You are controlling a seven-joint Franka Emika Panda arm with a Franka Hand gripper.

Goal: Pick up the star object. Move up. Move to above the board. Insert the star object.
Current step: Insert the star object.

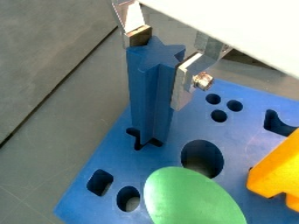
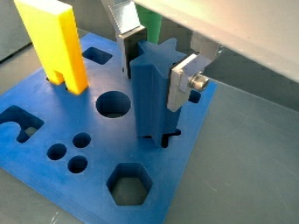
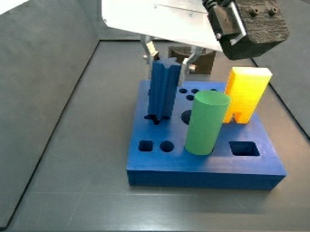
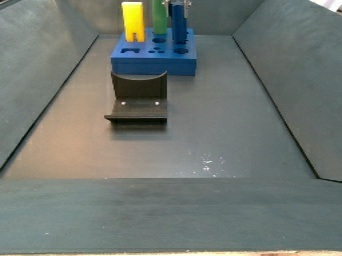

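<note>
The star object [image 1: 149,96] [image 2: 152,92] is a tall blue ridged prism. It stands upright with its foot just over the star-shaped hole at one edge of the board [image 1: 251,131] [image 2: 59,114]. My gripper [image 1: 163,54] [image 2: 156,66] sits over its top end, one finger on each side, both pressed against its ridges. The fingers [image 1: 187,77] are silver plates, and one dark pad lies against the star's upper edge. In the side views the star object [image 3: 162,86] [image 4: 178,22] rises from the board [image 3: 200,168] [image 4: 154,62] under the gripper [image 3: 168,56].
A green cylinder [image 3: 206,122] [image 1: 193,197] and a yellow-orange block [image 3: 248,91] [image 2: 59,44] stand upright in the board close to the star. Hexagon, round and square holes are open. The fixture [image 4: 138,100] stands on the floor in front of the board. Grey walls enclose the floor.
</note>
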